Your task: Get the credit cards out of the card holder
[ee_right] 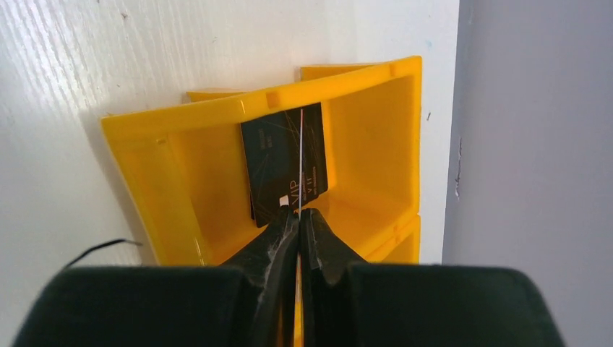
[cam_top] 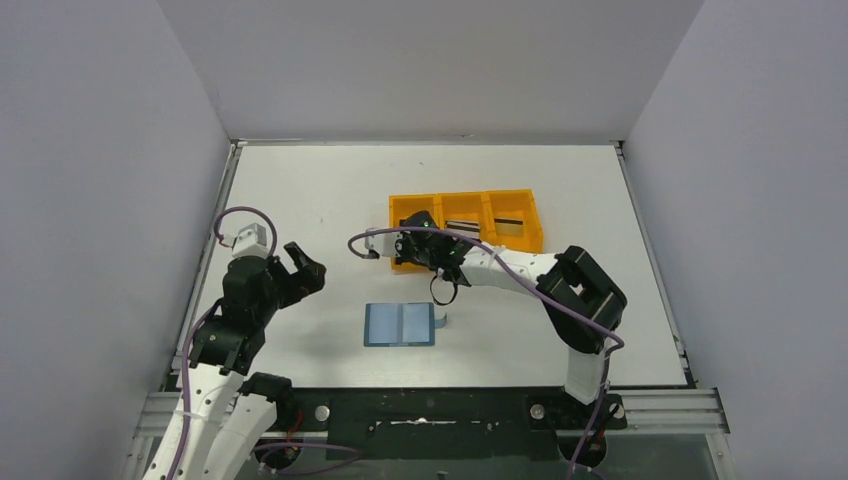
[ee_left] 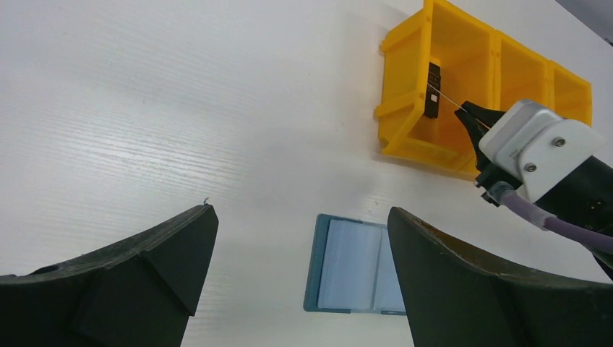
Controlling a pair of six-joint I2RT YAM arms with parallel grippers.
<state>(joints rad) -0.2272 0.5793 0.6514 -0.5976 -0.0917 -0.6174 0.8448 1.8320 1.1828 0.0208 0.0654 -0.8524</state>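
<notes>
Card (ee_right: 298, 159) edge-on in right gripper (ee_right: 298, 211), clear from wrist; overhead hides it.

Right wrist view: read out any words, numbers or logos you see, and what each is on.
"VIP": on the black credit card in the orange tray.
Smaller print on that card: too blurred to read.
Thin card in the right tool: edge-on, nothing readable.

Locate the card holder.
In the top view, the card holder lies open on the table, centre, just nearer than the orange tray.
</notes>
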